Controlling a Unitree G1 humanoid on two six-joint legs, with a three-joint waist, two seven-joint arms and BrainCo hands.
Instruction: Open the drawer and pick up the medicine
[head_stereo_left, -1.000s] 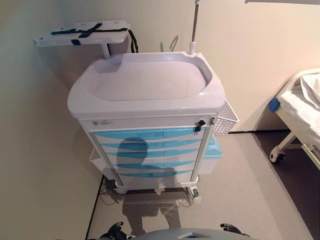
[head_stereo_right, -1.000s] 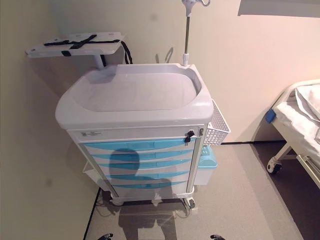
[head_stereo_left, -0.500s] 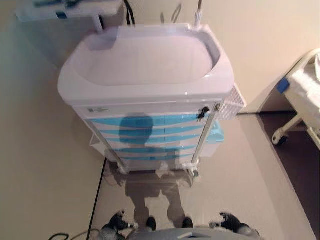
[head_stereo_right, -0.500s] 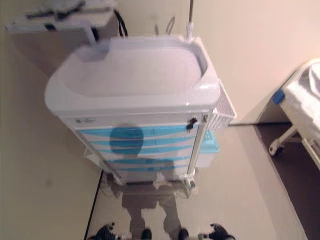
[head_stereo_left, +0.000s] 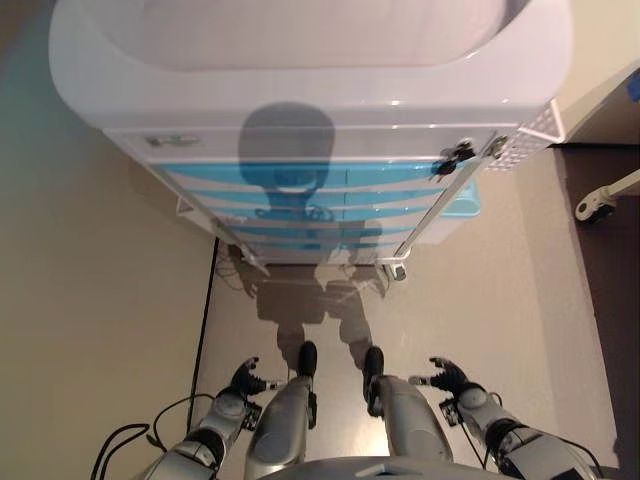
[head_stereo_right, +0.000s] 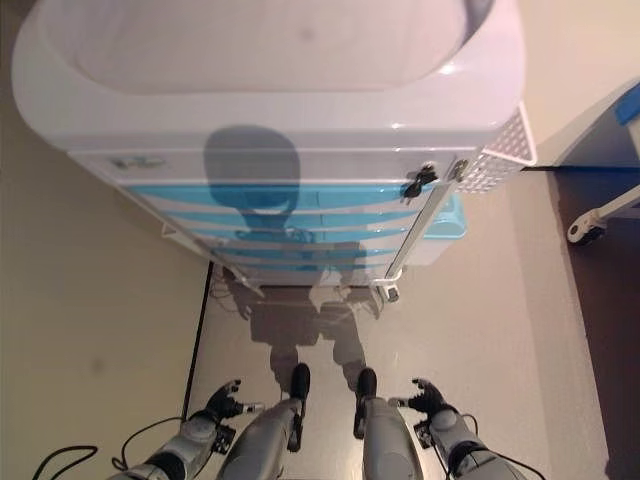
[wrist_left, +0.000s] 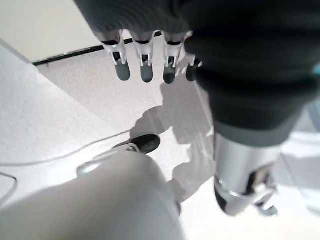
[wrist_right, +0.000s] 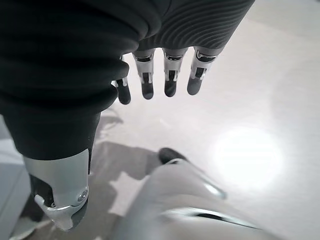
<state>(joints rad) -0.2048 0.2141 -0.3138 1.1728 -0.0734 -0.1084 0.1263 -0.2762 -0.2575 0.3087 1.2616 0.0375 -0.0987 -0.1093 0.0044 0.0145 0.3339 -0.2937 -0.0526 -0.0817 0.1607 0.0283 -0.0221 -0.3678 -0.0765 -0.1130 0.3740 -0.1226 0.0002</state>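
A white medical cart (head_stereo_left: 300, 90) stands ahead against the wall, with several shut blue drawers (head_stereo_left: 300, 178) down its front and a black key (head_stereo_left: 455, 155) at the top right of the drawer stack. No medicine shows in any view. My left hand (head_stereo_left: 244, 380) hangs low at the lower left and my right hand (head_stereo_left: 446, 377) low at the lower right, both far below the cart. Both are open with relaxed fingers (wrist_left: 145, 67) (wrist_right: 170, 80) and hold nothing.
A white wire basket (head_stereo_left: 530, 140) and a light blue bin (head_stereo_left: 462, 200) hang on the cart's right side. A bed castor (head_stereo_left: 598, 207) shows at the far right. A wall runs along the left. Bare floor lies between me and the cart.
The camera has tilted down and moved closer: the cart now fills the top of the view and both hands have come into sight. The cart's drawers stay shut.
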